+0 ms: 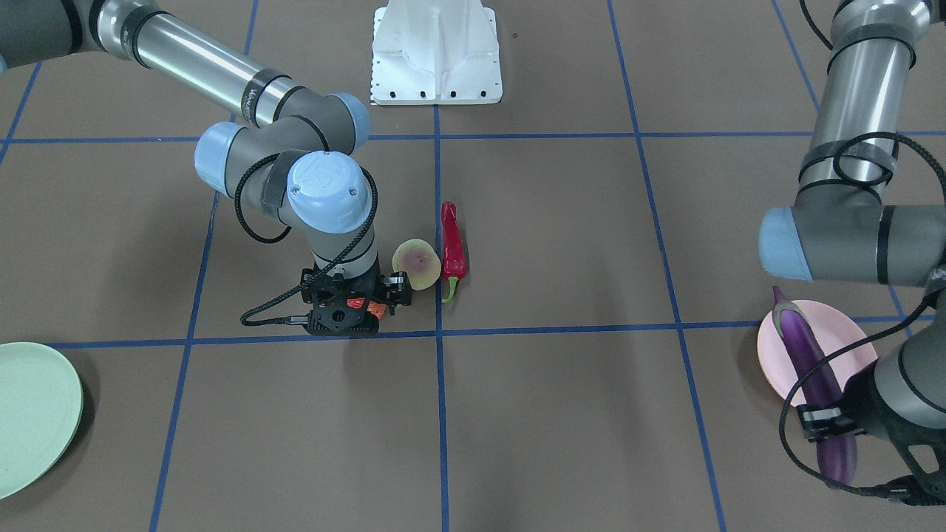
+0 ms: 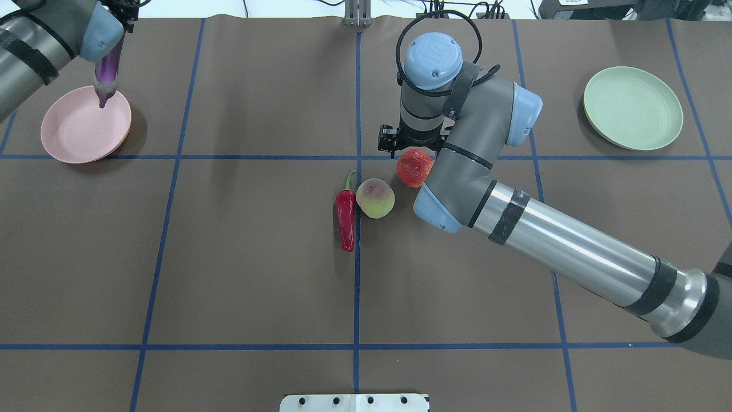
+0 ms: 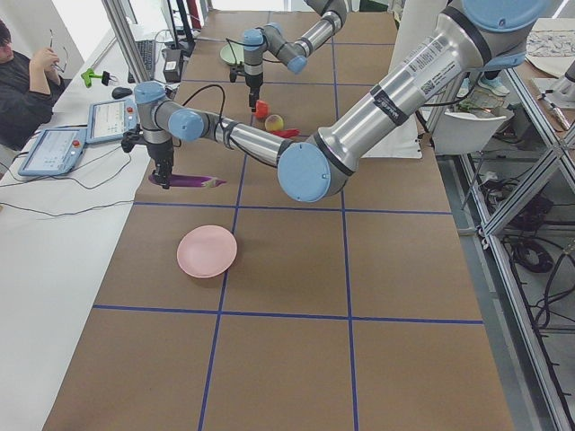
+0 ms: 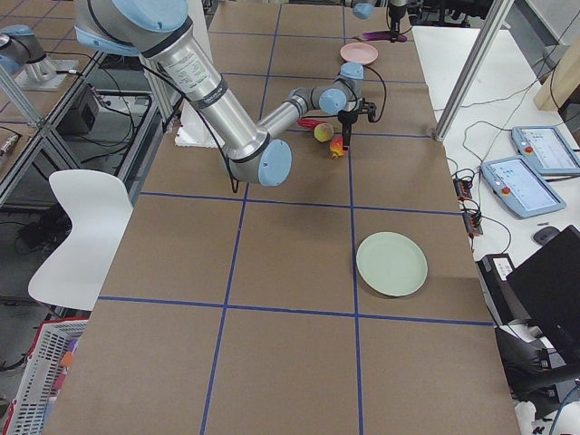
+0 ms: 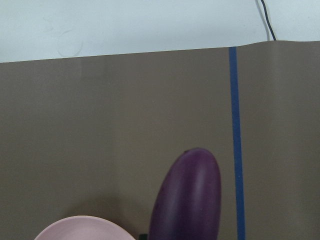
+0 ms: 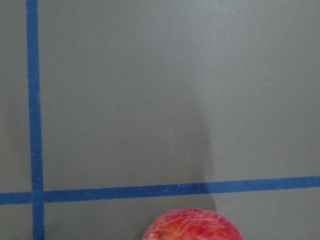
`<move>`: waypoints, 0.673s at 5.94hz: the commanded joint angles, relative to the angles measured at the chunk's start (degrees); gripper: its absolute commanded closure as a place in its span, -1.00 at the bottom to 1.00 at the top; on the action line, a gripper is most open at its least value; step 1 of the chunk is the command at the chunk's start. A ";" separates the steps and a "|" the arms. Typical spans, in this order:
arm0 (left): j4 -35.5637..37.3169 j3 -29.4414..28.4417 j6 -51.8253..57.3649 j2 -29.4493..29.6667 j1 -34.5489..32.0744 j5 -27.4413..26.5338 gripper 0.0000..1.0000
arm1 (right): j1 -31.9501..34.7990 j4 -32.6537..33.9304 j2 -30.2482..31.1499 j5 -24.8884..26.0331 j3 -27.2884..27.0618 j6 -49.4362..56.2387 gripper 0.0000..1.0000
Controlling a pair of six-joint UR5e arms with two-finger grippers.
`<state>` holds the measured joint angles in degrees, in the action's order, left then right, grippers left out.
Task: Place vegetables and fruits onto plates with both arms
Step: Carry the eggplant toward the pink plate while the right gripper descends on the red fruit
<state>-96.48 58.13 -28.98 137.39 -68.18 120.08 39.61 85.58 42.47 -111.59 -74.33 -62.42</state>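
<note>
My left gripper (image 1: 828, 423) is shut on the long purple eggplant (image 1: 805, 362) and holds it tilted, its cap end over the pale pink plate (image 2: 74, 137). The eggplant's tip fills the bottom of the left wrist view (image 5: 190, 200). My right gripper (image 1: 353, 307) is open above the red-orange fruit (image 2: 414, 167), low at the table's middle; the fruit lies on the table. The fruit shows at the bottom of the right wrist view (image 6: 192, 227). The yellow-green fruit (image 2: 375, 198) and the red chili (image 2: 346, 217) lie side by side next to it. The mint green plate (image 2: 633, 109) is empty at the far right.
The white base block (image 1: 436, 55) stands at the robot's edge of the table. Blue tape lines (image 2: 357, 286) grid the brown table cover. An operator (image 3: 22, 81) sits with tablets (image 3: 54, 148) beyond the far edge.
</note>
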 commanded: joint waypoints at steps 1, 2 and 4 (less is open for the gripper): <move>-0.20 -0.30 1.82 -0.81 -0.46 -0.02 1.00 | -0.06 0.03 0.07 0.84 1.02 0.02 -1.00; -0.20 -0.30 1.82 -0.81 -0.46 -0.02 1.00 | -0.06 0.03 0.07 0.76 1.11 0.02 -1.00; -0.12 -0.38 1.82 -0.81 -0.81 -0.02 1.00 | -0.67 0.11 0.33 0.58 1.73 0.02 -1.00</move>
<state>-96.65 57.77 -27.17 136.59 -68.84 120.06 39.19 85.67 42.70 -110.88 -73.00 -62.40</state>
